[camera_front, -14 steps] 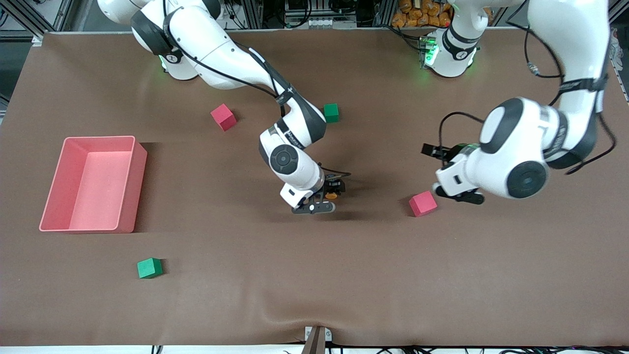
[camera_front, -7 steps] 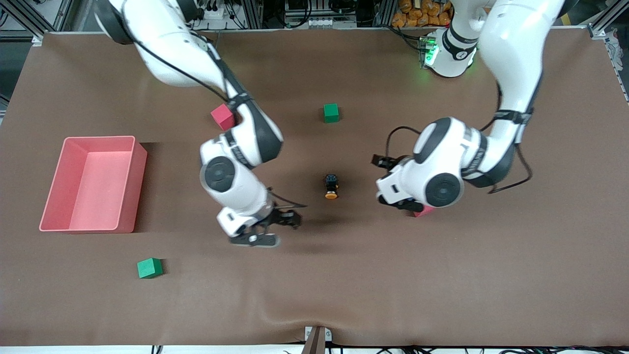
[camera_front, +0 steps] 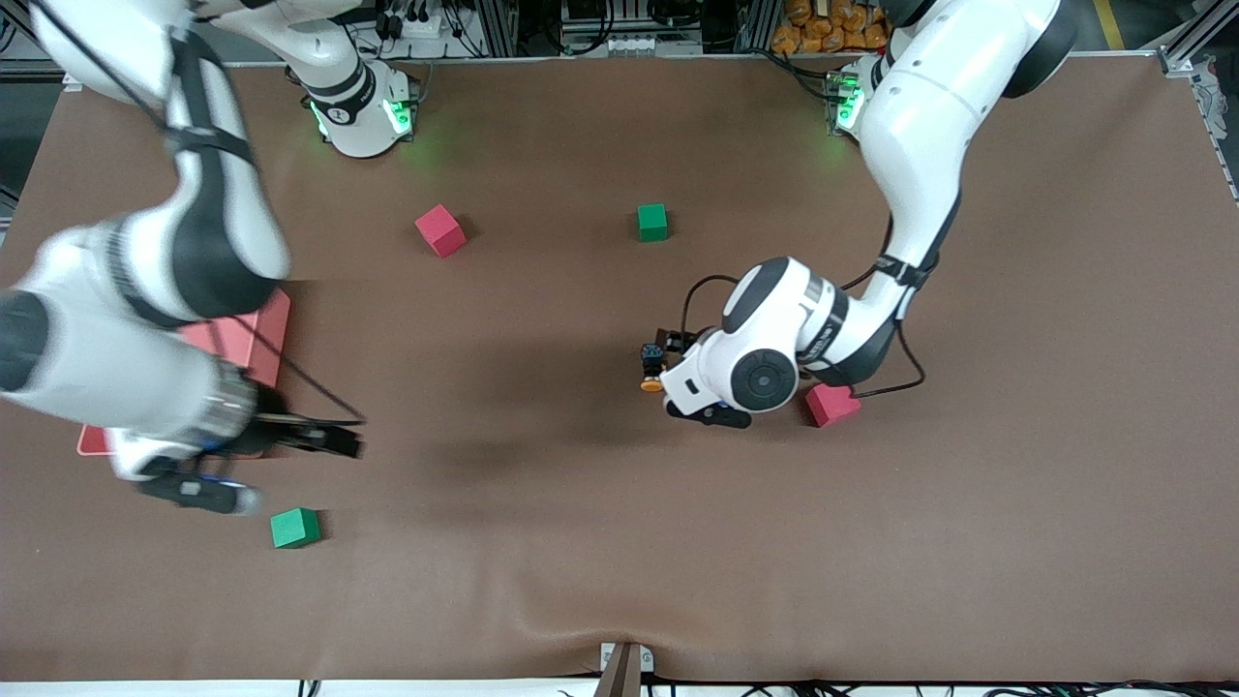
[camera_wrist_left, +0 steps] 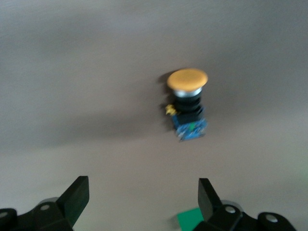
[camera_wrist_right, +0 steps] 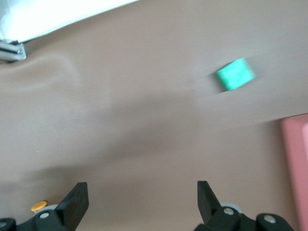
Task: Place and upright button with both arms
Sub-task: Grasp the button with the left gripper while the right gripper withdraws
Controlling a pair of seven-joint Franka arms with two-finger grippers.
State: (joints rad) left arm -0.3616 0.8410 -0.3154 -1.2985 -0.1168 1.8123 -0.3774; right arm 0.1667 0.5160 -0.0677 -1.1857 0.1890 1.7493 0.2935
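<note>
Left pincer [camera_wrist_left: 142,204] is spread wide and empty, hanging low over the middle of the frame right next to the button [camera_front: 652,366]. The button is lying on its side on the tabletop [camera_front: 581,581], orange cap [camera_wrist_left: 187,81] toward the lower edge of the front view, black body pointing up-frame.

My take on doing this bit well: the step looks like the approach for the tip-up. I'd line the fingers across the black body rather than the cap, since the cap is rounded and will probably squirt out. Come down slow, pinch low, then rotate so the cap ends on top. It's tiny, so a nudge before closing could roll it.

Right pincer [camera_wrist_right: 140,197] is also spread and empty, over the lower part of the frame at the right arm's end of the tabletop. It's by the pink bin [camera_front: 261,339] and the nearby green cube [camera_front: 294,528].

Room-wise it's pretty comfy. The closest clutter is the red cube [camera_front: 832,404], tucked just beside the left arm's wrist, so watch the elbow swing there. The other green cube [camera_front: 652,222] sits well up-frame of the button. The tabletop edges are nowhere close.
</note>
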